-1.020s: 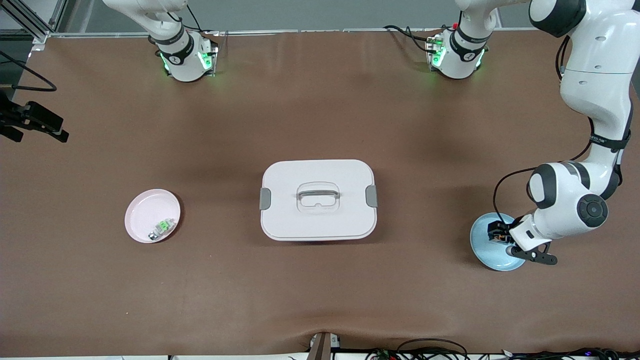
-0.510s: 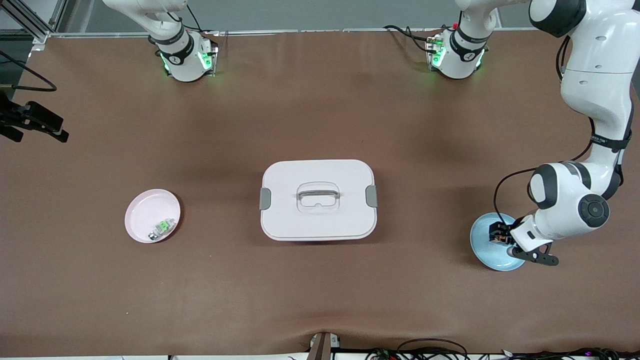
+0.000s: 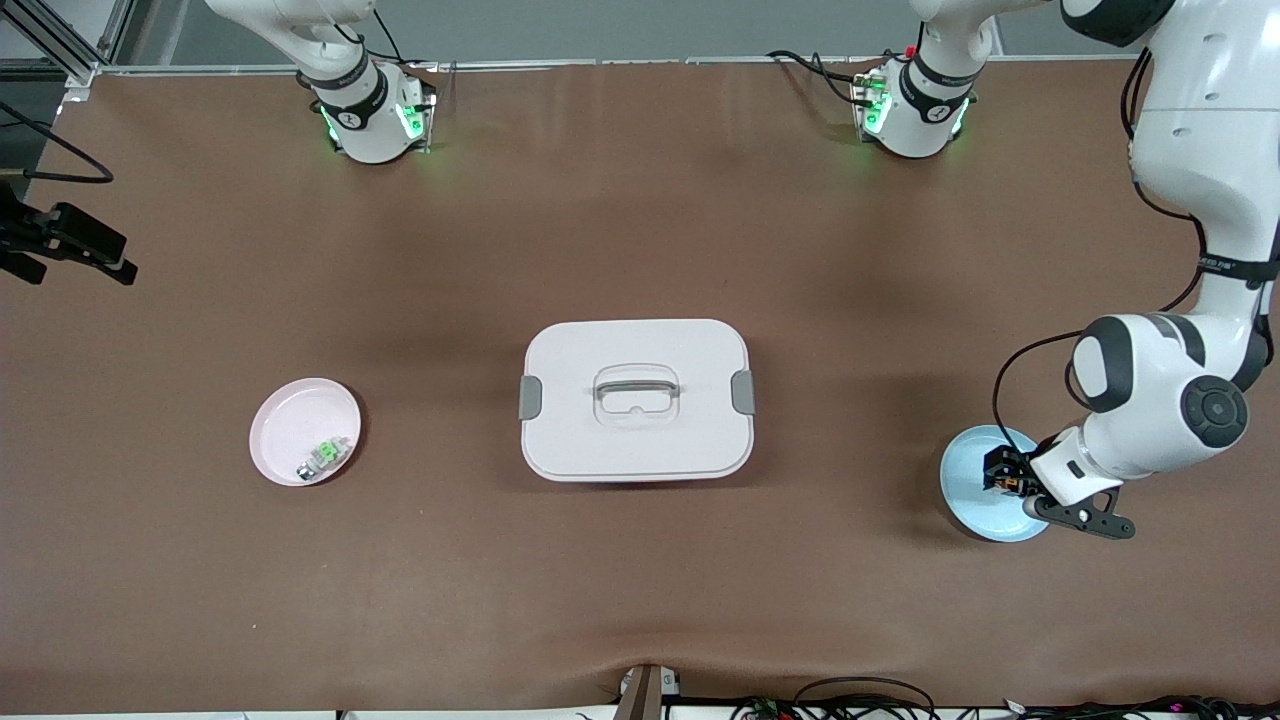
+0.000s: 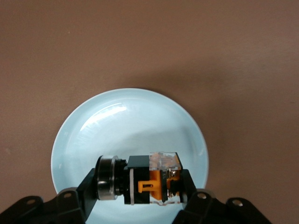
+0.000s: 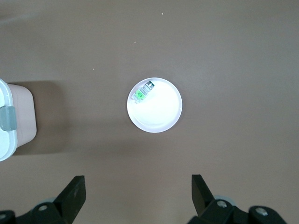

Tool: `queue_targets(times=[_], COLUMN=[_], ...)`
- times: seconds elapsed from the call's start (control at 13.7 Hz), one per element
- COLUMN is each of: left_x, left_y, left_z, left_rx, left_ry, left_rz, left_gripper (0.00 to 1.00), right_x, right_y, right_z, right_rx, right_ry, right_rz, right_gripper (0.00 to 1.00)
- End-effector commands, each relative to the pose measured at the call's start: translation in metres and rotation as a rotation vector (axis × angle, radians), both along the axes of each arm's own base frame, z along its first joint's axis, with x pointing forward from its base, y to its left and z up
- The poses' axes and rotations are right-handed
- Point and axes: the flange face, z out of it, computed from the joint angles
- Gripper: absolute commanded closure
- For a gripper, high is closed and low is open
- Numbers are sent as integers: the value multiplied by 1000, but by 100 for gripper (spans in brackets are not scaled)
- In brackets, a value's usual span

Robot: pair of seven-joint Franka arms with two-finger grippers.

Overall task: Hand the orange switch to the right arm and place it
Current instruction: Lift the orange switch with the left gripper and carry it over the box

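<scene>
Pinching the orange switch [image 4: 152,183] over the blue plate [image 4: 93,135], the left gripper [image 4: 140,186] shows no readable writing. The right gripper [image 5: 138,193] waits with fingers spread, high over the pink plate [image 5: 161,114] holding a green part [image 5: 139,95].

Left arm bent low with its fingers clamped; right arm waits high with fingers spread.

The left arm [image 3: 1190,200] comes down from its base, folds at the elbow and points its wrist toward the tabletop at its own end; the left gripper [image 4: 140,184] has its fingers [image 4: 91,184] pressed on both ends of the orange switch [image 4: 152,184], just over a pale blue plate [image 4: 117,126]. The right gripper [image 5: 138,198] hangs high above the tabletop, fingers [image 5: 72,193] wide apart, holding nothing.
</scene>
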Motion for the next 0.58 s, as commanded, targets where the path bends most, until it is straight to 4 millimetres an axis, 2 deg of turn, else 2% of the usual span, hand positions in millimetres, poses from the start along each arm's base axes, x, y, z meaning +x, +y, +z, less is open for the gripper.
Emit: queue_targets(times=[0.0, 0.22, 0.29, 0.51], left_x=[-11, -20, -24, -35], left_y=[-13, -67, -88, -151], left_z=[44, 73, 89, 128], left_rx=[-47, -115, -126, -161], left_ry=[36, 83, 90, 170], left_rz=[39, 124, 143, 249], left_gripper=[100, 100, 100, 100], right_x=[3, 6, 5, 21], right_y=[-5, -9, -9, -7], right_z=[1, -5, -7, -37], right_rx=[1, 2, 3, 2], right_ry=[-5, 8, 19, 71], right_rz=[-2, -8, -11, -5], right_gripper=[0, 0, 0, 0])
